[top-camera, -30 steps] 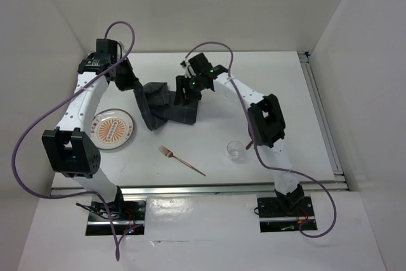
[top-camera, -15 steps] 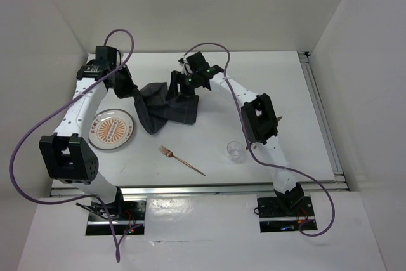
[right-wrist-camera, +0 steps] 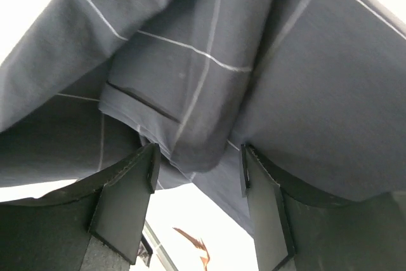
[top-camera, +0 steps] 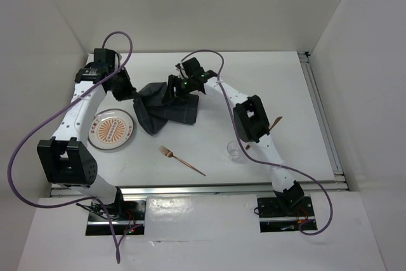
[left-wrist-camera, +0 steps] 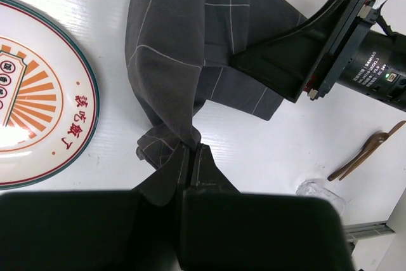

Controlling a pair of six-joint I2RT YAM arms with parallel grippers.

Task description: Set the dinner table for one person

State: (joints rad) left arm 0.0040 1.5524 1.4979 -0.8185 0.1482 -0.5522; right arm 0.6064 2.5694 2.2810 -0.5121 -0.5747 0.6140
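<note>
From above, the white table [top-camera: 285,87] fills the floor of the booth, its metal rail running along the near edge by the two arm bases. A dark checked cloth [top-camera: 166,109] lies bunched toward the far middle, with the left gripper [top-camera: 132,95] at its left end and the right gripper [top-camera: 172,93] over its top. A patterned plate [top-camera: 111,129] sits left of the cloth, a fork [top-camera: 182,160] lies near the front, and a small clear glass [top-camera: 235,150] stands to the right of it. The left wrist view shows that gripper's fingers [left-wrist-camera: 184,163] pressed together on a corner of the cloth – pinching it well above the table, with the plate's rim close by on the left and a brown spoon [left-wrist-camera: 366,152] far right. In the right wrist view the fingers [right-wrist-camera: 127,201] stand spread, and a hanging fold of cloth sits between them – not squeezed.
</note>
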